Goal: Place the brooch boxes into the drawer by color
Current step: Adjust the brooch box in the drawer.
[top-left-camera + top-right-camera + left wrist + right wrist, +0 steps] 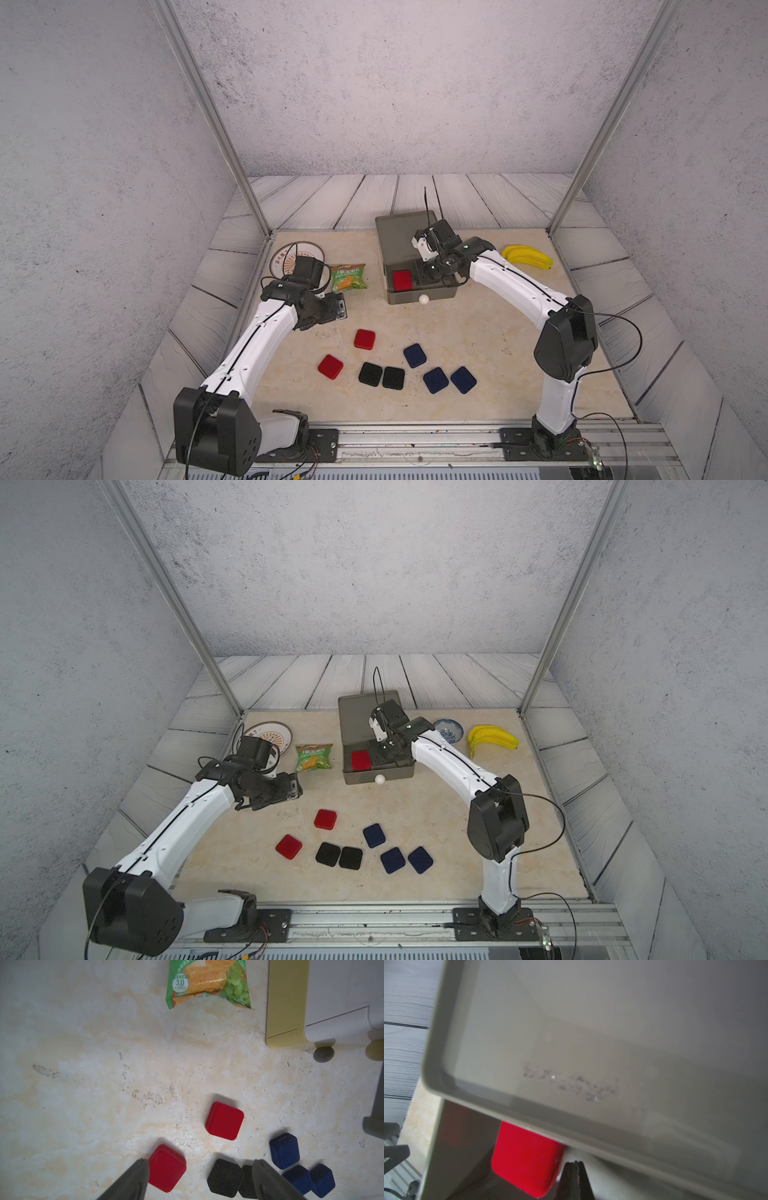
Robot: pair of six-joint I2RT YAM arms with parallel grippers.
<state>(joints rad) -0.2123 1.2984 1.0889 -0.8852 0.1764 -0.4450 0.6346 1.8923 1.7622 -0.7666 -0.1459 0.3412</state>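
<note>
Surface (490,332): taking 12 o'clock as the far wall, the widest bare room lies from 3 to 5 o'clock. My two arms crowd 8 and 3.
Chest of drawers (399,232): stands near 12 o'clock. It looks light, so a snagged pull could drag it.
Grey drawer (432,294): the top one, pulled out toward 6 o'clock, with its front wall a lip I must clear.
Plate (282,251), banana (528,257), snack packet (348,277): at 10, 2 and 11 o'clock, clear of my likely paths.
Loose brooch boxes: clustered at 6 o'clock. There are two red (364,339) (330,366), two black (370,374) (393,378) and three navy (414,355) (435,380) (463,380).
Stored red box (402,280): lies flat in the grey drawer's 9 o'clock half.
Right pincer (575,1164): fully closed and holding nothing, down inside the drawer just beside the stored red box.
Left pincer (200,1162): jaws well apart and empty, hovering over the surface at 9 o'clock of the cluster.
Risk, right: lifting out crooked could catch the drawer lip or the chest's top edge, or shove the stored red box.
Risk, left: the black pair touch, and two navy boxes sit tight together, so closing on one may drag its neighbour.
Risk, sorting: another colour dropped into the grey drawer would mix with red.
</note>
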